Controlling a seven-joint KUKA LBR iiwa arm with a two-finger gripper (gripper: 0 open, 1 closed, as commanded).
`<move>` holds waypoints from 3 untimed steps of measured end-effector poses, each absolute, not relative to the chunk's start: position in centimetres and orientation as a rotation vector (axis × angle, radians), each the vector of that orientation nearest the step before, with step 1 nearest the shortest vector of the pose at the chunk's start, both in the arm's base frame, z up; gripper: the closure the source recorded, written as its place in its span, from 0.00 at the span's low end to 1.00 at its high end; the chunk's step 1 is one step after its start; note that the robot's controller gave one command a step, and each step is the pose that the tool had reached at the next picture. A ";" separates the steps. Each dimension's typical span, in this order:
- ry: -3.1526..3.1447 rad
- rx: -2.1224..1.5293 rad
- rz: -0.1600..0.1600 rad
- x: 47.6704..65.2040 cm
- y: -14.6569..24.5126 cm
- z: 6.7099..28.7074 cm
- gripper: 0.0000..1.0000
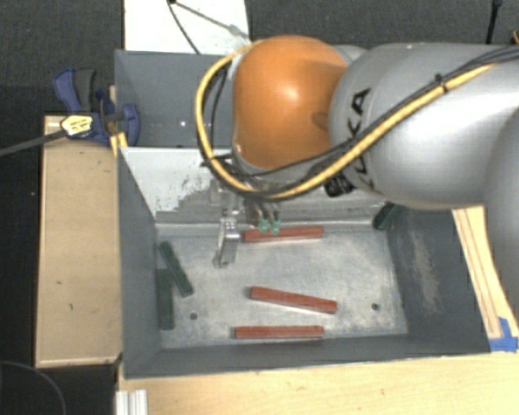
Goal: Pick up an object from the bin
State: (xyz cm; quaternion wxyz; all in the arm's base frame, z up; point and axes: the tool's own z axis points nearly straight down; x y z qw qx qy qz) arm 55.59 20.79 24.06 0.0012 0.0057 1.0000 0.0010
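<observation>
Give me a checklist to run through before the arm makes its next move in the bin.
1. Gripper low over the left end of the back red-brown stick: ok.
2. Fingers apart: ok.
3. Stick end seated between them: cannot tell; the orange cover hides part of the gripper.
4. Other sticks out of the way: ok; the middle stick and the front stick lie apart, nearer the front.
5. Dark green pieces away from the gripper: ok, by the left wall of the bin.
6. Room to the back wall: cannot tell.
</observation>
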 end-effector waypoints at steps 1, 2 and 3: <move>3.143 -0.101 -0.006 57.2 14.1 17.4 0.00; 3.100 -0.538 -0.001 50.9 10.9 11.7 0.00; 3.110 -0.428 -0.003 55.2 5.3 6.7 0.00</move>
